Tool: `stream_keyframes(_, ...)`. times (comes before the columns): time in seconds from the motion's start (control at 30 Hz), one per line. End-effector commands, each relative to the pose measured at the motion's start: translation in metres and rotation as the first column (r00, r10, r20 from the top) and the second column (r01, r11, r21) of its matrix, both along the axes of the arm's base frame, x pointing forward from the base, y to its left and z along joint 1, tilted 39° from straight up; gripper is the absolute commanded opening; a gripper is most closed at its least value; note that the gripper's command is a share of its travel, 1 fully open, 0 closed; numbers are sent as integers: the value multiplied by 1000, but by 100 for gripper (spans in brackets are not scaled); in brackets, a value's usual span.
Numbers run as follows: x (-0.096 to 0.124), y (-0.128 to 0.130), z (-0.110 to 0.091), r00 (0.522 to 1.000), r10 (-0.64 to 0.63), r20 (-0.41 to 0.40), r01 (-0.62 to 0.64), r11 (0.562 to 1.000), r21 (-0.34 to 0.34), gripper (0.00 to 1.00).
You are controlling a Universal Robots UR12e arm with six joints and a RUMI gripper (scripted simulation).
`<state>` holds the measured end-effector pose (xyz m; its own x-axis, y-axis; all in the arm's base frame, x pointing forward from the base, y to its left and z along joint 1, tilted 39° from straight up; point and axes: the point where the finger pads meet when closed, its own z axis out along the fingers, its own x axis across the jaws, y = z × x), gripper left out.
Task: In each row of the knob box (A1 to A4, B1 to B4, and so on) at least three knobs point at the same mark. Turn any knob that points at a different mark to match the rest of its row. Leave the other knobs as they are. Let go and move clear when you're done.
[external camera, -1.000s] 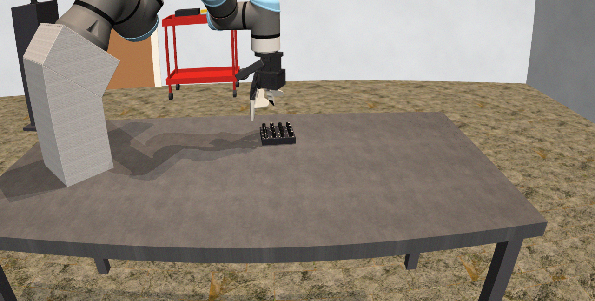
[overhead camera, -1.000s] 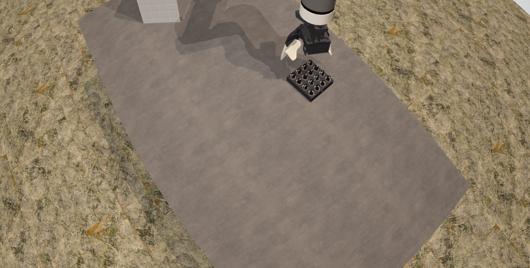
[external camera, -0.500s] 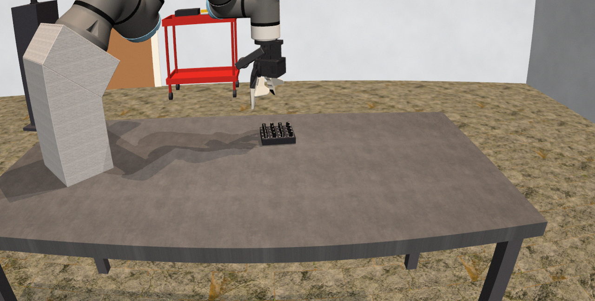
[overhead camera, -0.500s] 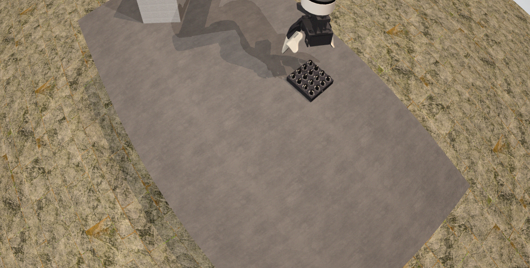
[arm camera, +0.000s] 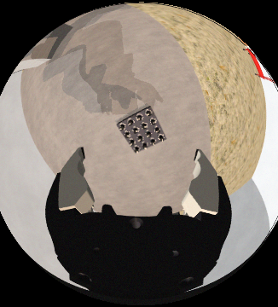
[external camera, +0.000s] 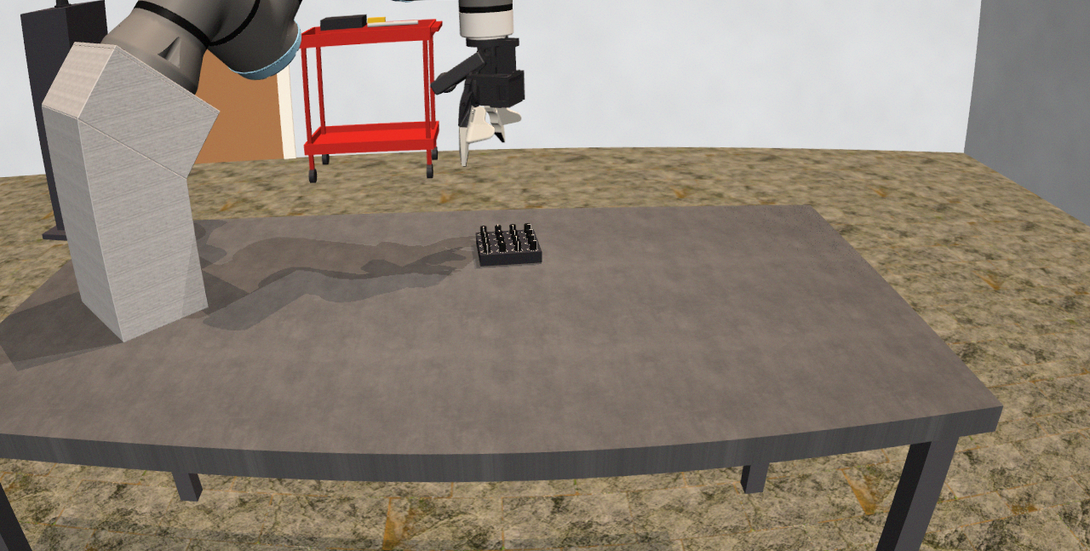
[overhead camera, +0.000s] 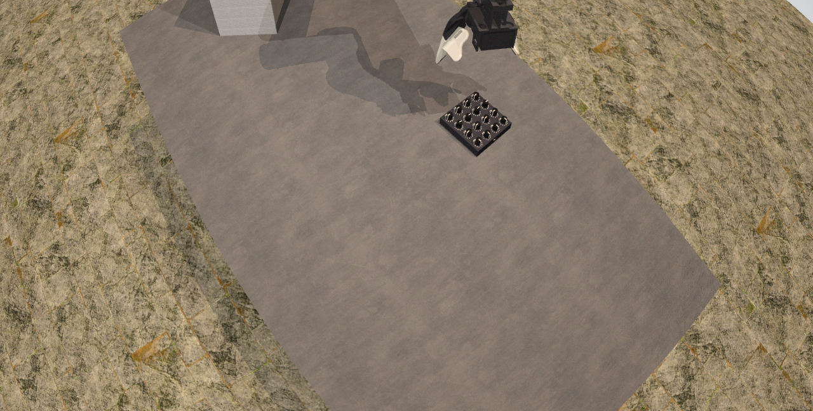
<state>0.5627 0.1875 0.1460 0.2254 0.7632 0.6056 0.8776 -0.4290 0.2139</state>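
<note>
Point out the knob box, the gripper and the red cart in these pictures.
knob box (overhead camera: pixel 476 122): top view, middle of its knobbed face.
gripper (arm camera: pixel 139 164): wrist view, midway between its open fingertips.
red cart (external camera: pixel 371 137): exterior view, lower shelf.

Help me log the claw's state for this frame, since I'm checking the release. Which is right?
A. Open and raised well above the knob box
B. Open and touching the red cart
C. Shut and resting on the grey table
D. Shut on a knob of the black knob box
A: the claw has its fingers spread wide with nothing between them, hanging high above the black square knob box on the grey table.
</note>
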Motion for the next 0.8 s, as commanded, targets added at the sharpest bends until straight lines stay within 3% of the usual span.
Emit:
stream_keyframes(0.0, -9, -9, 11, 1000, 10, -15, -10, 1000, 5, 100)
stream_keyframes(0.77, -12, -9, 12, 1000, 11, -19, -11, 1000, 6, 100)
